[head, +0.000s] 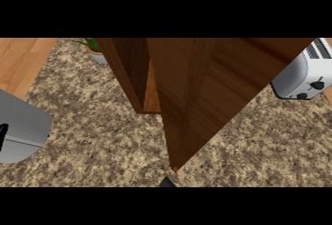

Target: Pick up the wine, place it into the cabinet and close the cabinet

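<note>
The wooden cabinet (139, 74) stands on the middle of the counter. Its door (207, 92) stands swung out towards me and hides most of the inside. No wine bottle shows anywhere. A grey appliance stands at the left edge, with a black part visible on it. Just under the door's lowest corner, a small dark tip (167, 182) pokes up from the lower edge. It looks like part of my right hand, too little to read.
A silver toaster (301, 72) stands at the right edge on the speckled stone counter (97, 132). A potted plant (95, 49) sits at the back left beside the cabinet. Wooden floor (19, 61) lies beyond the counter's left edge.
</note>
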